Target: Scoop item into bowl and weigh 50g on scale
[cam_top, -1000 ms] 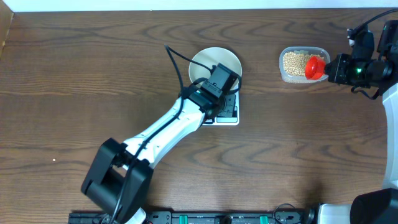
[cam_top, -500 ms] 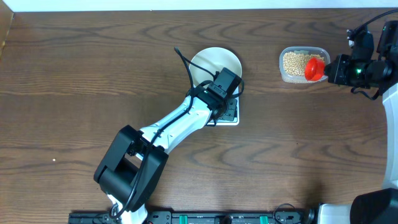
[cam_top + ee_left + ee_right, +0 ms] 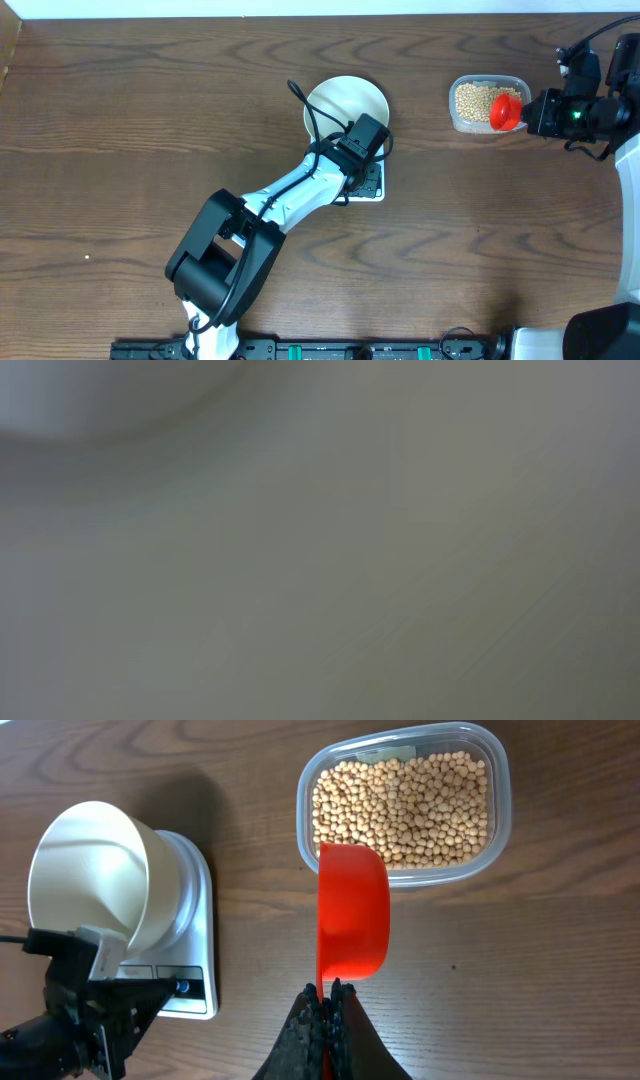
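Observation:
The white bowl stands on the white scale, and shows empty in the right wrist view. My left gripper is over the scale's front edge; in the right wrist view its tips meet at a round button on the scale. The left wrist view is a grey blur. My right gripper is shut on the handle of a red scoop, held beside the clear tub of pale-tan beans. The scoop overlaps the tub's right end from above.
The clear tub sits at the back right of the dark wooden table, right of the bowl. The left arm stretches diagonally from the front edge to the scale. Cables loop over the bowl's left rim.
The left arm's elbow and base link have swung right, and its gripper has come down over the scale. The right arm and scoop have not moved.

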`<control>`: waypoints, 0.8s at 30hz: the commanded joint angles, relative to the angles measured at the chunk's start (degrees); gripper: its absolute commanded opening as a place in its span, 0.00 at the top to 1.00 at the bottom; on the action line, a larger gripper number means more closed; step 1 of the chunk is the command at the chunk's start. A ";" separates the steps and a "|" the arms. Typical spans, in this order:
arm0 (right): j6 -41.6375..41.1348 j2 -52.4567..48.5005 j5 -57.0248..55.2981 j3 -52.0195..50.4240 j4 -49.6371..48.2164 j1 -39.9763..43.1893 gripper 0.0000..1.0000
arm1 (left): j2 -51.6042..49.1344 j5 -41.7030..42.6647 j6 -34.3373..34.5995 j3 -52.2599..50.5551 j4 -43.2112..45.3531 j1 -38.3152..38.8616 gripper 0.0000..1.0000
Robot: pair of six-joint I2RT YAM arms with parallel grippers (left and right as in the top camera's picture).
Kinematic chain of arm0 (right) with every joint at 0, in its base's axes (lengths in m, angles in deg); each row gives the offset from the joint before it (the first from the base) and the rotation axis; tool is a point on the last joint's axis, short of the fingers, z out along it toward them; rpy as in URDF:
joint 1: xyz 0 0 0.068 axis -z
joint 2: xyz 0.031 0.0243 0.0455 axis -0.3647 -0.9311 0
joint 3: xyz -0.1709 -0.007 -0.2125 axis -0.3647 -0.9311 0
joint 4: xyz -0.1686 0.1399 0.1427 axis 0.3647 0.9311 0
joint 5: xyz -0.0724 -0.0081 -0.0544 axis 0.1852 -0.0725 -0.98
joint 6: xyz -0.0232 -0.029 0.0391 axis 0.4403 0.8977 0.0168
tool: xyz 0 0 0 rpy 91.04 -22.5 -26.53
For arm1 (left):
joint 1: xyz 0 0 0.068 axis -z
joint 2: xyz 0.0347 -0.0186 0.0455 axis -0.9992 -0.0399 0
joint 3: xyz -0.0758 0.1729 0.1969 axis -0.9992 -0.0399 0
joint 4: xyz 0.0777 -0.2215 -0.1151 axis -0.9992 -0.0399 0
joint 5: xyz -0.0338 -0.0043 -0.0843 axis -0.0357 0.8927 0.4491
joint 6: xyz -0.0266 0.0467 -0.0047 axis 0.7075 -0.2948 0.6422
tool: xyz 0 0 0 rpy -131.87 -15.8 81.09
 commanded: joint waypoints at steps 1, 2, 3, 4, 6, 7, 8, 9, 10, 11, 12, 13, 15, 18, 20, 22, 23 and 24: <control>1.36 -0.44 0.04 1.05 0.37 0.17 0.99 | -1.88 -0.92 -0.76 -0.07 -0.31 -0.04 0.93; 1.36 -0.44 0.04 1.05 0.39 0.17 0.99 | -1.88 -0.92 -0.79 -0.07 -0.31 -0.04 0.93; 1.36 -0.44 0.04 1.05 0.42 0.17 0.99 | -1.86 -0.92 -0.79 -0.07 -0.31 -0.07 0.93; 1.33 -0.44 0.04 1.05 0.42 0.17 0.99 | -1.77 -0.92 -0.79 -0.04 -0.28 -0.07 0.93; 1.36 -0.44 0.04 1.05 0.42 0.17 0.99 | -1.44 -0.92 -0.81 -0.04 -0.31 -0.07 0.93; 1.36 -0.44 0.04 1.05 0.44 0.17 0.99 | -1.14 -0.92 -0.81 -0.02 -0.28 -0.07 0.93; 1.36 -0.44 0.04 1.05 0.44 0.17 0.99 | -0.74 -0.92 -0.81 -0.02 -0.31 -0.07 0.93; 1.36 -0.44 0.04 1.05 0.46 0.17 0.99 | -0.11 -0.94 -1.14 -0.02 -0.26 -0.07 0.93; 1.36 -0.44 0.04 1.05 0.48 0.17 0.99 | 0.39 -0.94 -1.62 0.04 -0.26 -0.07 0.92; 1.36 -0.44 0.04 1.05 0.48 0.17 0.99 | 1.11 -0.98 -2.34 0.17 -0.28 -0.04 0.92; 1.36 -0.44 0.04 1.05 0.50 0.17 0.99 | 1.60 -1.36 -2.60 0.24 -0.26 -0.07 0.93; 1.33 -0.44 0.04 1.05 0.50 0.17 0.99 | 2.21 -2.16 -2.73 0.31 -0.22 -0.04 0.92; 1.33 -0.44 0.04 1.05 0.48 0.17 0.99 | 2.99 -3.61 -2.73 0.31 0.11 -0.04 0.92; 1.33 -0.44 0.04 1.05 0.59 0.17 0.99 | 3.02 -3.74 -2.75 0.31 0.28 -0.04 0.93; 1.33 -0.44 0.07 1.05 0.68 0.17 0.99 | 3.04 -3.72 -2.75 0.31 0.31 -0.04 0.92; 1.33 -0.44 0.04 1.05 0.66 0.17 0.99 | 3.10 -3.69 -2.75 0.35 0.26 -0.04 0.93; 1.33 -0.44 0.07 1.05 0.63 0.17 0.99 | 3.30 -3.69 -2.75 0.37 0.02 -0.04 0.93; 1.33 -0.44 0.04 1.05 0.63 0.17 0.99 | 3.54 -3.67 -2.75 0.39 -0.26 -0.04 0.93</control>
